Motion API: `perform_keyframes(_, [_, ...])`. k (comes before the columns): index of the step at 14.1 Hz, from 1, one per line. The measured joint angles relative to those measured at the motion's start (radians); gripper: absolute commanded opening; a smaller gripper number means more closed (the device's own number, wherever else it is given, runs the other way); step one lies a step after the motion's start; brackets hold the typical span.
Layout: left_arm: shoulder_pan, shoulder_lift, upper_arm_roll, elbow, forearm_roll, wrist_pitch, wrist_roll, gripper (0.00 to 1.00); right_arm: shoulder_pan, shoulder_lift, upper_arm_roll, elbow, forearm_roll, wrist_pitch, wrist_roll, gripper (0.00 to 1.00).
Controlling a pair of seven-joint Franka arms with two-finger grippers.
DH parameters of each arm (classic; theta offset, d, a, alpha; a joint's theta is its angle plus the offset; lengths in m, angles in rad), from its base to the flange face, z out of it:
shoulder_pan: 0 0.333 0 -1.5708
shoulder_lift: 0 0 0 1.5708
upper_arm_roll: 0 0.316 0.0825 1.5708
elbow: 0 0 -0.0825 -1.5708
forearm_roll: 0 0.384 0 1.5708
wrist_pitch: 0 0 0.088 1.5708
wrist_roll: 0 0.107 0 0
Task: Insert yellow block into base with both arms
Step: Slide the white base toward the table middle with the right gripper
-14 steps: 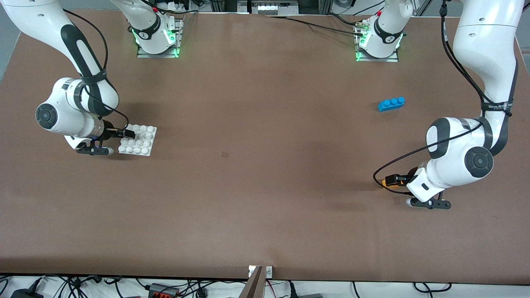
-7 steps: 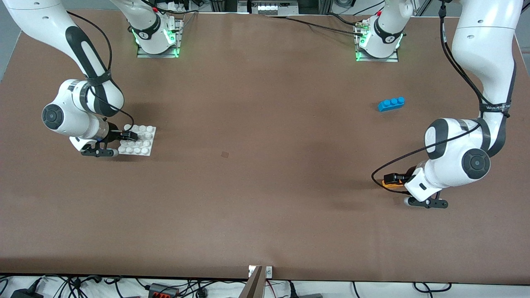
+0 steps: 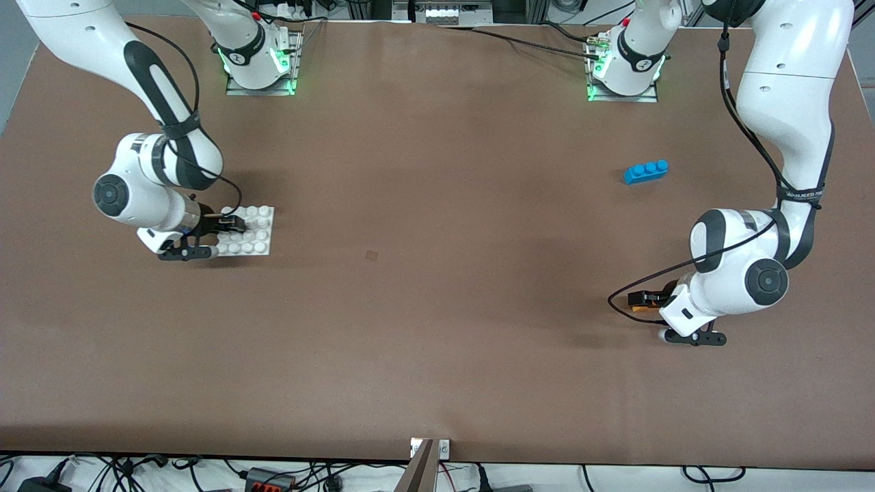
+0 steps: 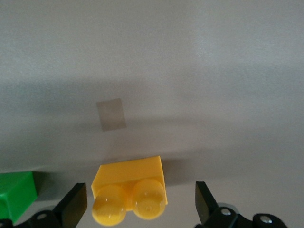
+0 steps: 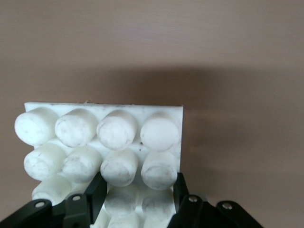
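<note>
The yellow block (image 4: 129, 187) lies on the table with its two studs toward the wrist camera. In the front view only an orange sliver of the yellow block (image 3: 641, 309) shows under the hand. My left gripper (image 4: 141, 204) is open, one finger on each side of the block, with a clear gap on one side; it is low over the table (image 3: 639, 298) at the left arm's end. My right gripper (image 3: 232, 223) is shut on the white studded base (image 3: 256, 232), its fingers (image 5: 97, 190) clamping two stud rows of the base (image 5: 102, 128).
A green brick (image 4: 16, 194) lies right beside the yellow block, hidden under the arm in the front view. A blue three-stud brick (image 3: 646, 171) lies farther from the front camera than the left gripper. A small dark patch (image 3: 371, 255) marks the table's middle.
My right gripper has carried the base toward the table's middle. My left arm has shifted a little toward the middle, its gripper still at the yellow block.
</note>
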Motion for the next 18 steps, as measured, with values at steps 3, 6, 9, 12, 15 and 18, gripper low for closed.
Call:
perform_keyframes(3, [0.002, 0.003, 0.002, 0.001, 0.000, 0.003, 0.000, 1.00, 0.039, 0.013, 0.054, 0.015, 0.008, 0.001, 0.004, 0.58])
perform_keyframes(6, [0.002, 0.003, 0.005, 0.002, 0.000, 0.003, 0.000, 1.00, 0.159, 0.048, 0.064, 0.078, 0.030, 0.002, 0.084, 0.58])
perform_keyframes(9, [0.003, 0.008, 0.009, 0.002, 0.000, 0.003, -0.008, 1.00, 0.325, 0.114, 0.069, 0.175, 0.032, 0.005, 0.315, 0.58])
perform_keyframes(12, [0.003, 0.011, 0.010, 0.002, 0.000, 0.003, -0.023, 1.00, 0.460, 0.183, 0.071, 0.289, 0.033, 0.006, 0.521, 0.58])
perform_keyframes(15, [0.003, 0.012, 0.011, 0.001, 0.000, 0.003, -0.027, 1.00, 0.574, 0.268, 0.072, 0.428, 0.033, 0.007, 0.695, 0.59])
perform_keyframes(18, [0.003, 0.014, 0.011, 0.000, 0.000, 0.003, -0.028, 1.00, 0.680, 0.347, 0.071, 0.551, 0.033, 0.009, 0.781, 1.00])
